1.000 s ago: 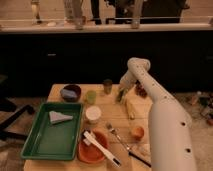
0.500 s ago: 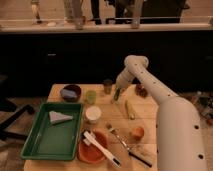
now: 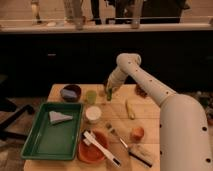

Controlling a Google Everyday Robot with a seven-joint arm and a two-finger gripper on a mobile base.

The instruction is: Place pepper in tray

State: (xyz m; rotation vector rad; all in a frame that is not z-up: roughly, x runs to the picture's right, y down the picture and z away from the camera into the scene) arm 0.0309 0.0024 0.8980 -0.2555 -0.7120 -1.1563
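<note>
The gripper [image 3: 109,90] is hanging at the centre of the frame, over the far side of the wooden table [image 3: 147,120]. It is clamping the top of the pepper [image 3: 109,96], which is dangling upright beneath it, just beside the light-green cup [image 3: 91,96]. The tray [image 3: 50,142] is lying well apart, at the lower left.

The hold is looking thin to me: a slender pepper pinched by one end is liable to swing or slip on a quick sweep. The straight path to the tray is also crossing the light-green cup and the white cup [image 3: 92,114], so a low carry is risking a knock. Letting go early is risking a drop into the wrong dish.

The tray is holding one pale wedge-shaped piece [image 3: 59,118] near its far end, with most of its floor showing bare. The orange-red bowl [image 3: 82,150], touching the tray's right rim, is carrying white utensils [image 3: 97,145]. The dark bowl is holding something pale blue.
</note>
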